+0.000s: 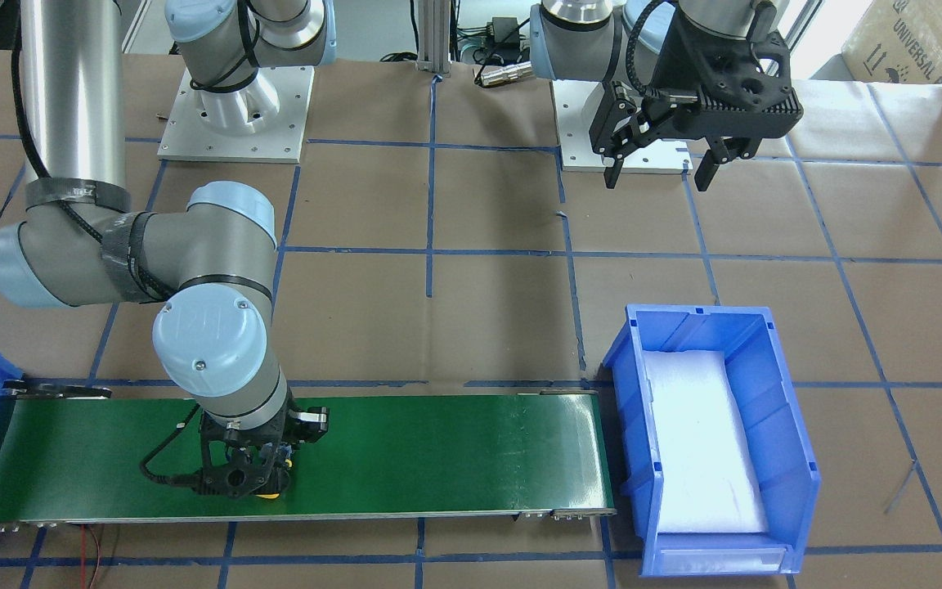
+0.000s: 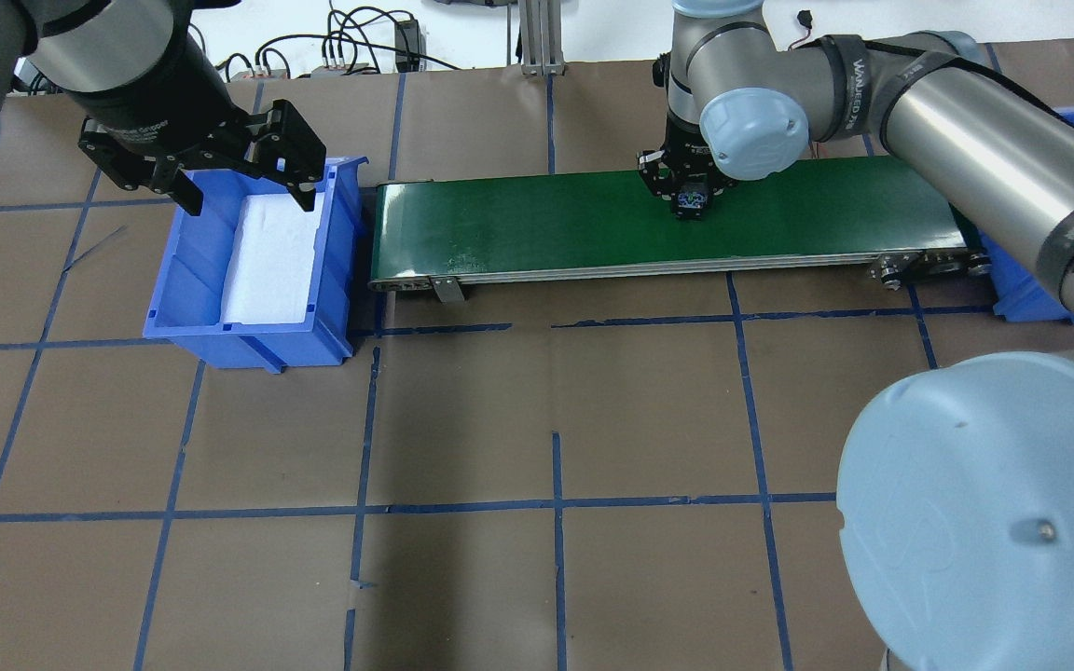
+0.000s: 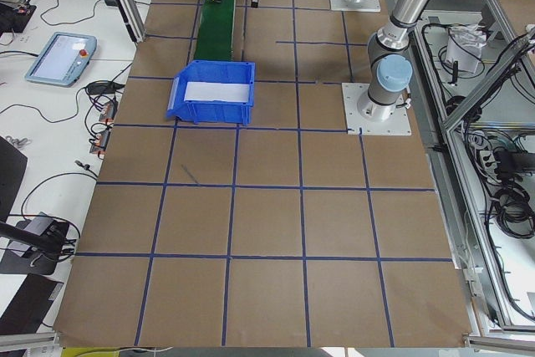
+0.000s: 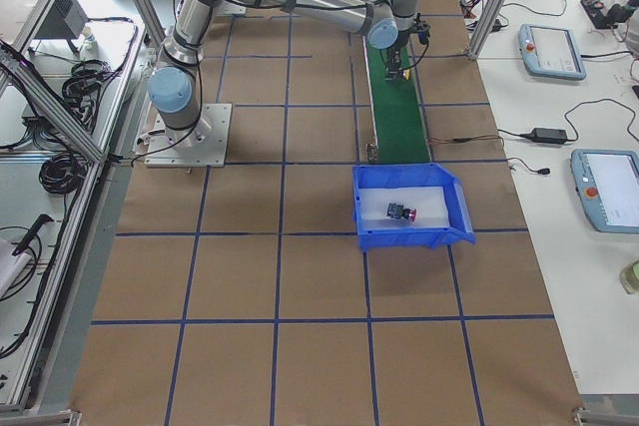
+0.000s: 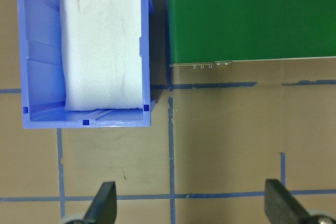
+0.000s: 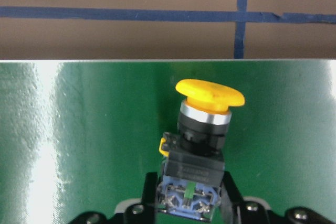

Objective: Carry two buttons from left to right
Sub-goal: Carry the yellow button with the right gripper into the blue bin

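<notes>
The yellow button (image 6: pixel 202 129) has a yellow mushroom cap, a black body and a black rear block with a bluish end. My right gripper (image 1: pixel 262 483) is shut on its rear block, low over the green conveyor belt (image 1: pixel 455 450) near the belt's middle. A bit of yellow shows under the fingers (image 1: pixel 273 495). The red button (image 4: pixel 402 213) lies on white foam in the blue bin (image 4: pixel 439 236) at the belt's right end. My left gripper (image 1: pixel 659 168) is open and empty, raised over the table beside the left blue bin (image 1: pixel 790 409).
The left bin (image 5: pixel 42 66) holds only white foam and stands against the belt's left end (image 5: pixel 173 24). The right bin (image 2: pixel 1026 289) is mostly hidden behind my right arm. Blue tape lines grid the brown table.
</notes>
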`<control>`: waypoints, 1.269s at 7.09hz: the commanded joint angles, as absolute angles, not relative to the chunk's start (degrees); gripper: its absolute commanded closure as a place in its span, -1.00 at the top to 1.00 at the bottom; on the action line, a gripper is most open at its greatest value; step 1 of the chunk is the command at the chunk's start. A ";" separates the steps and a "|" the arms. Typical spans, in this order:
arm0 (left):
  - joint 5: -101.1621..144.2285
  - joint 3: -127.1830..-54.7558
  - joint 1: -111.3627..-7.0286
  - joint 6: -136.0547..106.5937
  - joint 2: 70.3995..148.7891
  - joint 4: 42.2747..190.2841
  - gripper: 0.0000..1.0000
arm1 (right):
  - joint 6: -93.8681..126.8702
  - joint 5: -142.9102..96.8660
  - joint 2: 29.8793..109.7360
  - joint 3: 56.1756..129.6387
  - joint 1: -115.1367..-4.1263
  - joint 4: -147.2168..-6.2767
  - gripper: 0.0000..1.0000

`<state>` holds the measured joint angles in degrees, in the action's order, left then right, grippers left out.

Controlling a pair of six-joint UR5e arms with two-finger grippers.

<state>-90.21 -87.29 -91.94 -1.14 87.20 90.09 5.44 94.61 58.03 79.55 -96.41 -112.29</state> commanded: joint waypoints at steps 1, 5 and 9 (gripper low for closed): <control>-90.18 -87.36 -91.93 -1.14 87.10 90.09 1.00 | 5.01 95.36 58.36 72.46 -95.89 -106.03 -0.60; -90.18 -87.54 -91.93 -1.14 86.92 90.18 1.00 | -19.80 94.25 61.79 67.60 -77.67 -100.63 -0.71; -90.18 -87.89 -91.85 -1.14 86.66 90.18 1.00 | -35.93 91.85 56.19 63.47 -63.04 -101.87 -0.71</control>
